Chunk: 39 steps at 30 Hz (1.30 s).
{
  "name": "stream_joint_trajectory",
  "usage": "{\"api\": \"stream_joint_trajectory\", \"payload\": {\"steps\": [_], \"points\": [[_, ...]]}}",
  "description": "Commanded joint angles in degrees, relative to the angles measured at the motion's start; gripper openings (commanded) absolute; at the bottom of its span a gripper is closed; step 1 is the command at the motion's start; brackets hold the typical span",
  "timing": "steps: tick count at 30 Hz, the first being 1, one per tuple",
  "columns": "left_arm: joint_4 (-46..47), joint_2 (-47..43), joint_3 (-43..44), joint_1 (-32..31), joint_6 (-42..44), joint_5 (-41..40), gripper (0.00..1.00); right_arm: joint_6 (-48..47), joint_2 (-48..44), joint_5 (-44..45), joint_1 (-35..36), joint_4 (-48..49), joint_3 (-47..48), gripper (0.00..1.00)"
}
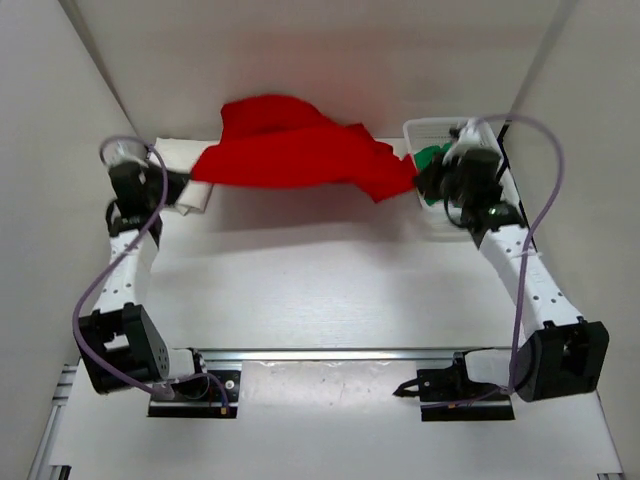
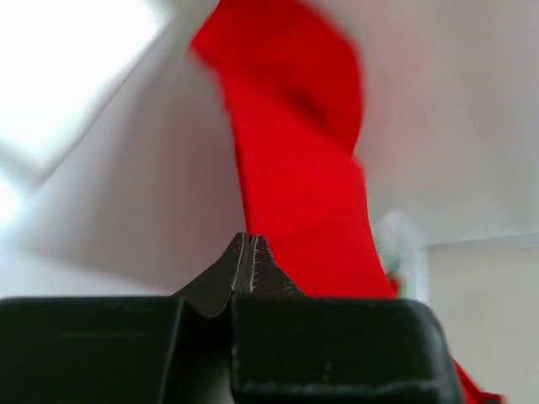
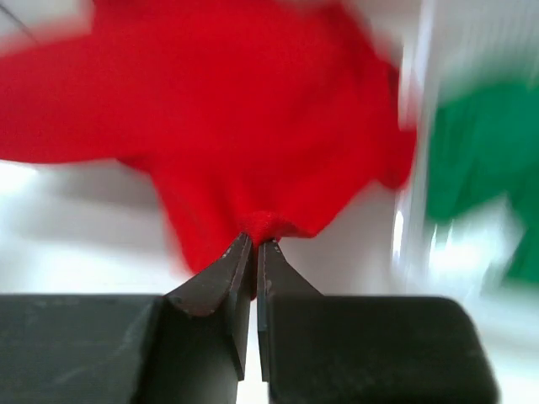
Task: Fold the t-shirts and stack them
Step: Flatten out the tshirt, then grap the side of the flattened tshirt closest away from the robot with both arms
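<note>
Red t-shirt (image 1: pixel 290 150) hangs stretched between our left gripper (image 2: pixel 250 244) and right gripper (image 3: pixel 255 244); both are clamped on its edges, we judge to spread it for folding; green t-shirt (image 3: pixel 480 160) lies just beyond the right gripper, in its basket (image 1: pixel 425 128).

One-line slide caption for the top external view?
Left hand and right hand hold the red t-shirt stretched between them; white t-shirt at left, green t-shirt in basket.

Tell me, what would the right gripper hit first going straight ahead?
The red shirt: the right gripper pinches its edge, and the cloth fills the way ahead. Beyond it, I cannot tell.
</note>
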Motion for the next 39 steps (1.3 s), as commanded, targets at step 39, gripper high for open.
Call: {"api": "stream_joint_trajectory", "payload": {"steps": [39], "points": [[7.48,4.4,-22.47,2.3,-3.5,-1.42,0.0,12.58,4.07,0.88,0.12,8.88,-20.85,0.0]]}}
